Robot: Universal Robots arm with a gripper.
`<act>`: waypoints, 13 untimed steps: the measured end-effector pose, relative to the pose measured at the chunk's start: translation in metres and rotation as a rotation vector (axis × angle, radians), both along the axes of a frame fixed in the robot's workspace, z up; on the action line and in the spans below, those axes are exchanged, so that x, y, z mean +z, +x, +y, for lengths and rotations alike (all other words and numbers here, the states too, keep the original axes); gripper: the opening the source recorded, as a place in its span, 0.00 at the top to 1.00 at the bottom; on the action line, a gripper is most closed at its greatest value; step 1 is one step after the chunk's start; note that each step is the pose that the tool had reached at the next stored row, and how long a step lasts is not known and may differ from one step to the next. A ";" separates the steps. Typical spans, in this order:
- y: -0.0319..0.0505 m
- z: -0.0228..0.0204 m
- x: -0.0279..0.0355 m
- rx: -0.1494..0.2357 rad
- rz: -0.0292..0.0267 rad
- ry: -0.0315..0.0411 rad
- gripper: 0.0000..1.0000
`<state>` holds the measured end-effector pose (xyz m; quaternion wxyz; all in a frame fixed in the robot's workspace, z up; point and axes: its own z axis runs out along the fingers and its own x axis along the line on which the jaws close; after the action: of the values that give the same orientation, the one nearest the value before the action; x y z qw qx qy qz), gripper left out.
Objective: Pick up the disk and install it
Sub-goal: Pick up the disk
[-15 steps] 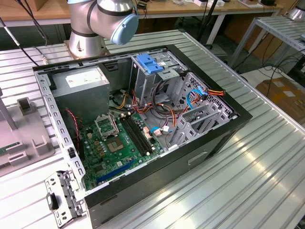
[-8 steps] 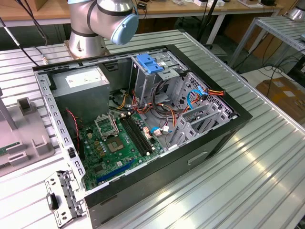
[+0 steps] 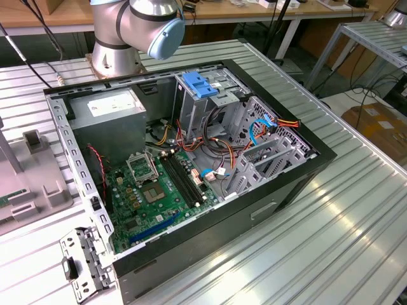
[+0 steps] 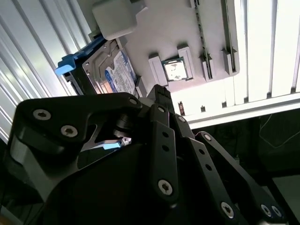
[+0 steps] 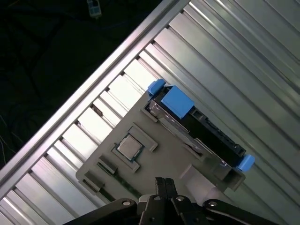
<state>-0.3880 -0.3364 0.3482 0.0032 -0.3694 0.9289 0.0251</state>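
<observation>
Hovering near the disk [image 5: 208,133], the tool [image 5: 164,182] is closed, empty.

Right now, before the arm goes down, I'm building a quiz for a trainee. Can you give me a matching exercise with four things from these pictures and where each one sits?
Things:
1. disk
2. chip
3. blue latch
4. green circuit board

Places:
A. on top of the metal cage inside the computer case
B. standing on edge in the grey holder
C. lying flat in the bottom of the computer case
D. in a square recess of the grey holder

Pairs: 1-B, 2-D, 3-A, 4-C
</observation>
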 end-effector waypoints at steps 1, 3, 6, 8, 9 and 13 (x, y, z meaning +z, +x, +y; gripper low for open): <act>0.0000 0.0000 0.0000 0.010 0.0000 0.0000 0.89; 0.0000 0.0000 0.0000 0.022 -0.0001 0.0000 0.89; 0.0000 0.0000 0.0000 0.046 0.0000 0.0000 0.89; 0.0000 0.0000 0.0000 0.063 0.0000 0.0000 0.89; 0.0000 0.0000 0.0000 0.080 0.0000 0.0000 0.89; 0.0000 0.0000 0.0000 0.119 0.0000 0.0000 0.89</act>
<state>-0.3880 -0.3364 0.3482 0.0017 -0.4238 0.9054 0.0253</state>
